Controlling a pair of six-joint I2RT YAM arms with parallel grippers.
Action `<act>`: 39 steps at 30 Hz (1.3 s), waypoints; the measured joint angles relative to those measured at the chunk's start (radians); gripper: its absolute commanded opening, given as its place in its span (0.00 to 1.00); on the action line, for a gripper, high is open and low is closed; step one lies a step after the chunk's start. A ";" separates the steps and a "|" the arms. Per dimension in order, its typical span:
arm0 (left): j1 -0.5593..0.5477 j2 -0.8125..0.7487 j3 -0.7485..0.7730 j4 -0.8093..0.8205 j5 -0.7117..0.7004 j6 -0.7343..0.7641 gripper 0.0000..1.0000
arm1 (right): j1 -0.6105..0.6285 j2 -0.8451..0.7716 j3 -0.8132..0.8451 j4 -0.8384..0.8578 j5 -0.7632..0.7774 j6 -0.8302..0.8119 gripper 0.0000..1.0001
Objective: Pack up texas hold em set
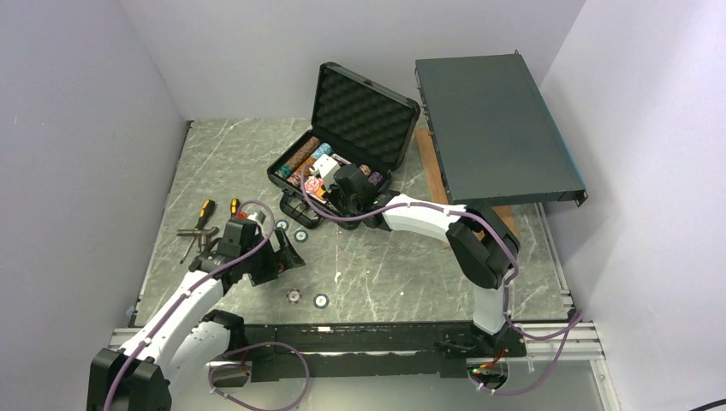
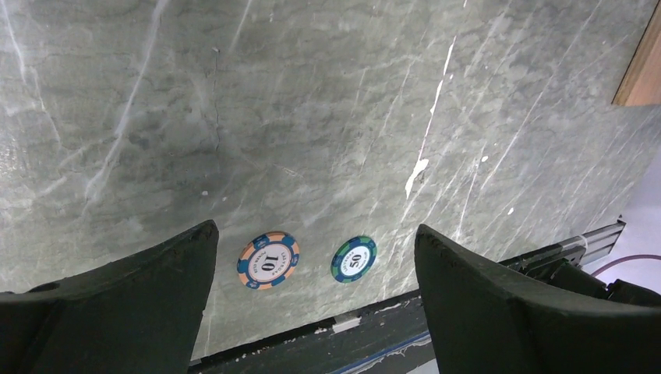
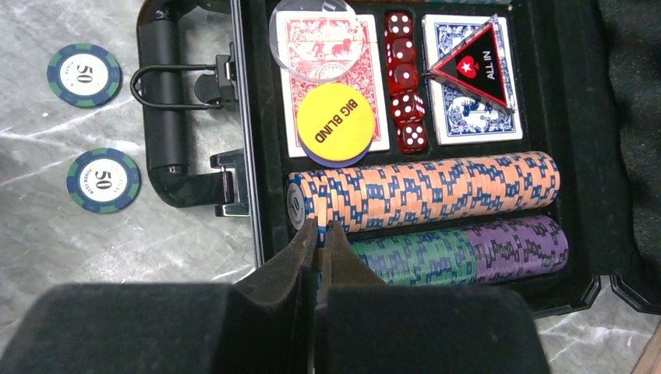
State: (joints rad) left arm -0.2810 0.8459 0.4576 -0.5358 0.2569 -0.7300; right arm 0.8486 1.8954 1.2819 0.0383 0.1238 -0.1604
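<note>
The case (image 1: 276, 174) lies open on the table (image 1: 402, 265), its foam-lined lid (image 1: 364, 113) standing up at the far side. Its handle (image 3: 164, 101) points toward the arms.

Inside the case a row of orange chips (image 3: 436, 191) lies on edge. A green row (image 3: 413, 253) and a purple row (image 3: 518, 248) lie end to end just beside it. Beyond the orange row sit a red deck (image 3: 368, 82) and a blue deck (image 3: 456, 125), with a column of red dice (image 3: 405, 78) between them. A yellow "BIG BLIND" button (image 3: 337, 125) and a clear round button (image 3: 316, 35) rest on the red deck. A black and red "ALL IN" triangle (image 3: 475, 62) rests on the blue deck.

The right end effector (image 3: 319, 230) is over the case. Its fingers are pressed together, with the tips at the handle-side end of the orange row. Whether a chip is pinched between them cannot be told.

Two "50" chips (image 3: 84, 74) (image 3: 103, 181) lie flat on the table just outside the case, beside the handle. A "10" chip (image 2: 268, 260) and another "50" chip (image 2: 354, 259) lie side by side well apart from the case, near the table's front edge.

The left end effector (image 2: 316, 234) hangs over these two with its fingers wide apart and nothing between them.

Left of the case, screwdrivers (image 1: 203, 212) and pliers (image 1: 190, 235) lie on the table. Right of the case, a flat grey box (image 1: 496, 120) sits raised over a wooden board (image 1: 514, 221).
</note>
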 measured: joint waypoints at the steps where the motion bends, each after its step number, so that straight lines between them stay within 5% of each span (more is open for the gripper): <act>1: -0.001 0.000 -0.005 0.002 0.000 0.000 0.94 | -0.003 0.003 0.000 0.000 -0.007 0.000 0.00; 24: -0.138 0.061 -0.016 -0.024 -0.066 -0.077 0.86 | -0.006 0.084 0.012 -0.006 -0.061 0.005 0.00; 25: -0.145 0.061 -0.014 -0.024 -0.072 -0.078 0.86 | -0.006 0.085 0.018 -0.008 -0.055 0.004 0.04; 28: -0.161 0.061 -0.014 -0.029 -0.083 -0.082 0.87 | -0.006 0.092 0.040 -0.020 -0.047 0.005 0.44; 30: -0.170 0.061 -0.014 -0.031 -0.092 -0.088 0.87 | -0.006 0.098 0.060 -0.033 -0.045 0.009 0.55; 39: -0.196 0.062 -0.014 -0.055 -0.128 -0.106 0.82 | -0.004 -0.004 0.063 -0.107 -0.025 0.061 0.62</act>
State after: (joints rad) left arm -0.4774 0.9077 0.4431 -0.5907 0.1287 -0.8360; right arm 0.8448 1.8915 1.3449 -0.0689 0.0990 -0.0994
